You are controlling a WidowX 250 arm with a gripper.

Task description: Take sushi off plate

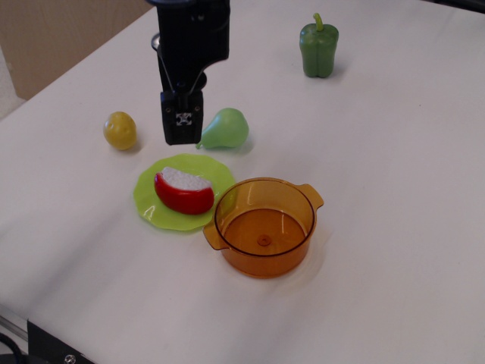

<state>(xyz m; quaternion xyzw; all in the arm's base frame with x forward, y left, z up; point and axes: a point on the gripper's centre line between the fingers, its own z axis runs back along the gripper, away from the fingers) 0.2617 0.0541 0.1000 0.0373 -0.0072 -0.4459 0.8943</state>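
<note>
**Sushi on plate, gripper above**

We count one sushi (184,190), on one plate (151,205); one pot (264,225), lemon (120,130), pear (225,129), pepper (318,48). Gripper (181,127) hangs just behind the sushi, apart; we cannot tell its state

The gripper (180,130) shows one finger edge-on, so its opening is unclear; the arm (192,34) runs off the top edge.

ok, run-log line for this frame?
phase: approach | black gripper: above plate, jaw state unclear | red-and-white toy sushi: on lime-green scalloped plate, untouched
</note>
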